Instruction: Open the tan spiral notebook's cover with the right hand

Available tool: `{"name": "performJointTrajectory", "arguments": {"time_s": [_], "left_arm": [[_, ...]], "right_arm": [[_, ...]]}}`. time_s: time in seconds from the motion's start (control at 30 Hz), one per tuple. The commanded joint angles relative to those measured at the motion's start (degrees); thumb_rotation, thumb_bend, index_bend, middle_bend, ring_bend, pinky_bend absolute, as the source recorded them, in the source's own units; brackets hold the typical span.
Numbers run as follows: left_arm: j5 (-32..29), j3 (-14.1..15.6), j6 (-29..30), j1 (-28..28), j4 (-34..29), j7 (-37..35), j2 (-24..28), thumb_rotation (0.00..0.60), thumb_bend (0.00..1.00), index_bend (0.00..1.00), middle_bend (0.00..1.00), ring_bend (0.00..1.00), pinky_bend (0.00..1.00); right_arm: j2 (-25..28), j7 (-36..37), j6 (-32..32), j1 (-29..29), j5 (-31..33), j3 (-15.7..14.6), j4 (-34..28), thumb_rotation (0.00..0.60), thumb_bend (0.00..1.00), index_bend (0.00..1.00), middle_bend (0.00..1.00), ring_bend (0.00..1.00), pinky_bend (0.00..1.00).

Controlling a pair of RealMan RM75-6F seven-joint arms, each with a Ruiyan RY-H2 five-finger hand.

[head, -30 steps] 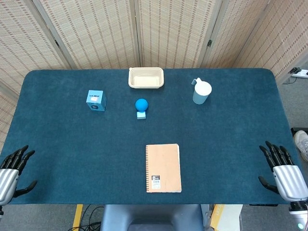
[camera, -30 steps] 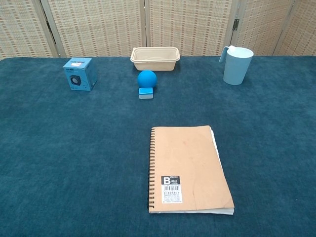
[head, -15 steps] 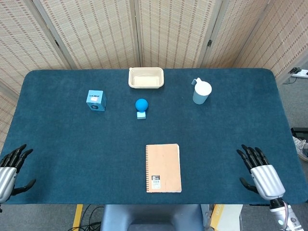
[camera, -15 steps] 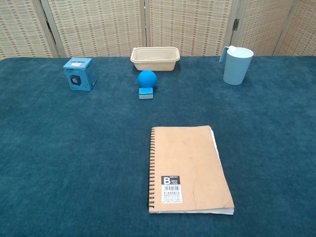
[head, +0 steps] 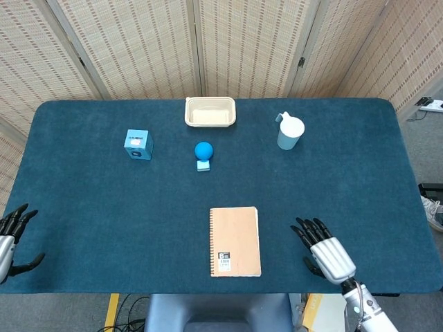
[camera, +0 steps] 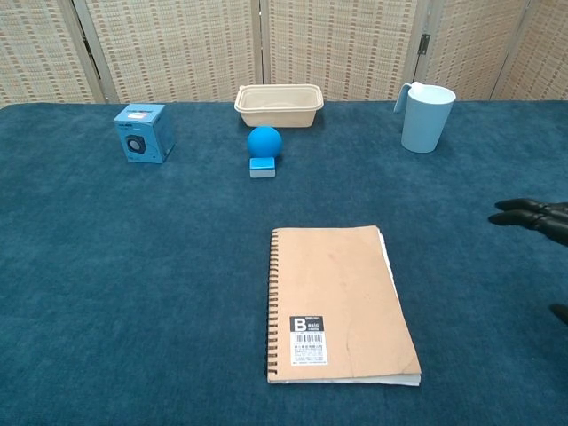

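Head view: the tan spiral notebook [head: 235,241] lies closed at the table's [head: 104,207] near-centre edge, spiral to the left; the right hand [head: 323,250], fingers spread and holding nothing, sits near its right side without touching, and the left hand [head: 10,237], fingers also apart and empty, is at the far left edge. Chest view: the notebook [camera: 339,304] lies flat with cover shut, and only the right hand's dark fingertips [camera: 524,213] enter at the right edge, well apart from it.

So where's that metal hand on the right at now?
In the head view the right hand is over the table's near edge, just right of the notebook, not touching it. The chest view shows only its fingertips at the right border.
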Motion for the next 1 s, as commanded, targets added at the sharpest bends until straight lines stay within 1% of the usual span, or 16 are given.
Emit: {"name": "performJointTrajectory", "arguments": {"time_s": [0.03,0.3,0.43,0.57,0.7,0.83,1.0], "left_arm": [[-0.57,-0.29,-0.10,-0.01,0.05,-0.12,-0.13,0.600,0.27,0.12,0.04,0.07,0.14],[-0.98,-0.46,-0.34,0.11,0.47,-2.63,0.38,0.600,0.27,0.12,0.04,0.07,0.14],[-0.80,-0.37,0.08,0.37,0.33,-2.06,0.39,0.600,0.27,0.12,0.04,0.07,0.14],[-2.30,-1.16,1.12,0.82,0.27,-0.27,-0.25,0.600,0.27,0.12,0.04,0.07,0.14],[-4.17,-2.32,1.99,1.19,0.36,-0.12,-0.34,0.600,0.27,0.12,0.04,0.07,0.14],[-3.71,-2.64,2.88,1.56,0.45,-2.08,0.17,0.600,0.27,0.12,0.04,0.07,0.14],[-5.13,-3.39,3.71,2.48,0.16,-5.10,1.24,0.600,0.27,0.12,0.04,0.07,0.14]], "right_arm": [[-2.20,-1.20,-2.83,2.60,0.88,0.77,-0.60,0.600,0.48,0.00,0.00,0.00,0.00],[-7.20,-6.80,-5.26,4.82,3.94,2.80,0.84,0.600,0.41,0.00,0.00,0.00,0.00],[-10.06,-7.06,-4.80,5.56,4.94,3.81,2.93,0.600,0.34,0.00,0.00,0.00,0.00],[-12.16,-6.62,-5.46,6.63,5.93,4.40,5.45,0.600,0.33,0.00,0.00,0.00,0.00],[-13.80,-6.68,-6.05,7.61,6.76,4.79,7.16,0.600,0.33,0.00,0.00,0.00,0.00],[-15.65,-7.02,-6.85,8.65,7.82,5.21,9.10,0.600,0.33,0.00,0.00,0.00,0.00],[-17.72,-8.25,-6.95,9.30,8.34,5.05,10.62,0.600,0.33,0.00,0.00,0.00,0.00]]}}
